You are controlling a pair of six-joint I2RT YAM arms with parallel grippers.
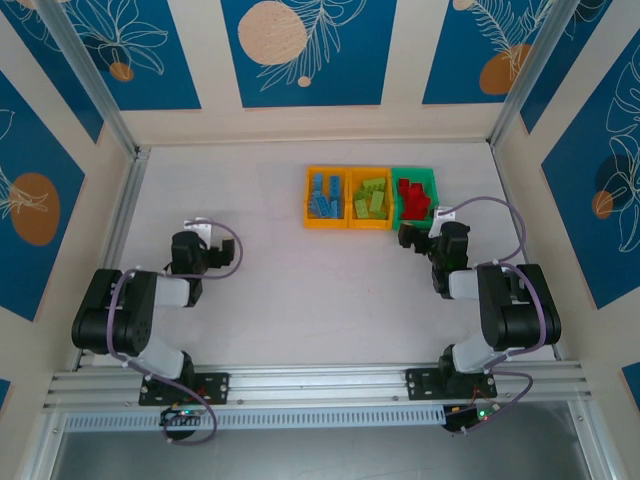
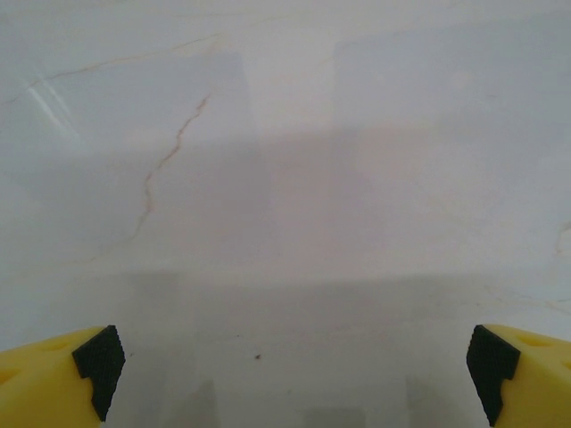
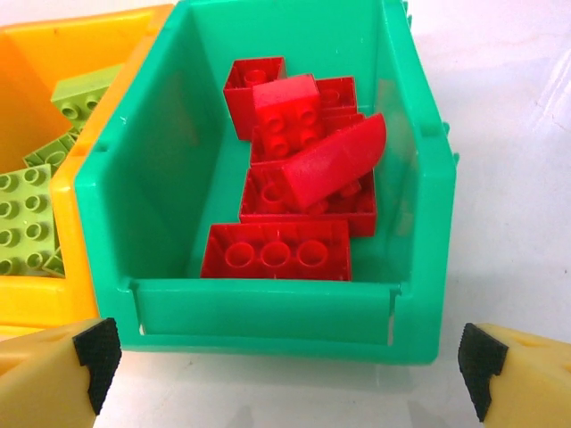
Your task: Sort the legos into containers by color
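Three joined bins stand at the table's back centre. The left orange-yellow bin (image 1: 324, 197) holds blue legos (image 1: 322, 195). Lime green legos (image 1: 371, 196) lie in the middle orange-yellow bin (image 1: 369, 199). The green bin (image 1: 414, 195) holds red legos (image 1: 412, 196). My right gripper (image 1: 418, 238) hangs just in front of the green bin (image 3: 268, 312), open and empty (image 3: 284, 367), looking onto several red legos (image 3: 299, 187) and some lime ones (image 3: 36, 205) beside them. My left gripper (image 1: 187, 250) is open over bare table (image 2: 285, 366).
An aluminium rail (image 1: 320, 380) runs along the near edge by the arm bases. Low walls (image 1: 320, 125) close the table at the back and sides. The white tabletop (image 1: 300, 290) spreads between the arms and the bins.
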